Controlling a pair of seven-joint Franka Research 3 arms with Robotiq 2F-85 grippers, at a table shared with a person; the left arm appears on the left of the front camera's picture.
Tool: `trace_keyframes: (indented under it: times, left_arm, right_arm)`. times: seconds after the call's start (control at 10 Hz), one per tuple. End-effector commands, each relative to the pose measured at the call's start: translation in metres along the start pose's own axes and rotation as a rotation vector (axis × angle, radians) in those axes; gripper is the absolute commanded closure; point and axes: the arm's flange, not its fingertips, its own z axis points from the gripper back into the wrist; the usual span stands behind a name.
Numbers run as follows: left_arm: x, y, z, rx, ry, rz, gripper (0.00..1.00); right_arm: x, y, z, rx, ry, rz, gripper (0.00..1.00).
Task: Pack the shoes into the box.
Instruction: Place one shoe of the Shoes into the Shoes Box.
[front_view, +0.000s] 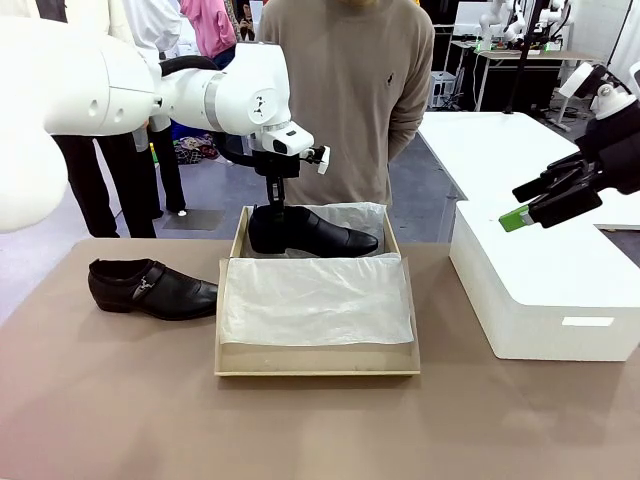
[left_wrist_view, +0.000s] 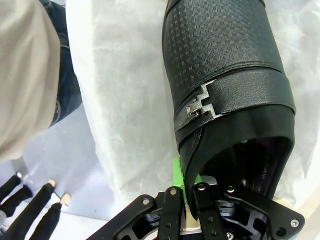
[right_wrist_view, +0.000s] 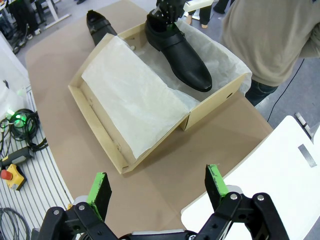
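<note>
Front view: left gripper clamped on the heel of one shoe along the far wall of the box, other shoe near the left edge of the table, right gripper spread open.

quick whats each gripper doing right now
Left gripper: closed on the heel end of the shoe in the box.
Right gripper: open, holding nothing.
</note>
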Motion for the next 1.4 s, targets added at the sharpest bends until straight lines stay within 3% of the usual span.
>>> trace_keyframes:
  times: [0.0, 0.7, 0.8, 1.2, 1.3]
  left_arm:
    - [0.0, 0.002, -0.001, 0.014, 0.0, 0.026, 1.0]
    - [-0.007, 0.011, -0.012, 0.027, -0.009, 0.087, 1.0]
    - [-0.007, 0.011, -0.013, 0.013, -0.02, 0.101, 0.91]
    - [-0.012, 0.011, 0.0, 0.023, -0.031, 0.116, 0.12]
    - [-0.012, 0.012, 0.006, 0.019, -0.037, 0.114, 0.0]
  right_arm:
    - [0.001, -0.001, -0.001, 0.011, -0.016, 0.008, 0.0]
    - [0.001, -0.001, -0.001, 0.011, -0.016, 0.008, 0.0]
    - [0.001, -0.001, -0.001, 0.011, -0.016, 0.008, 0.0]
    - [0.001, -0.001, -0.001, 0.011, -0.016, 0.008, 0.0]
    - [0.001, -0.001, -0.001, 0.011, -0.016, 0.008, 0.0]
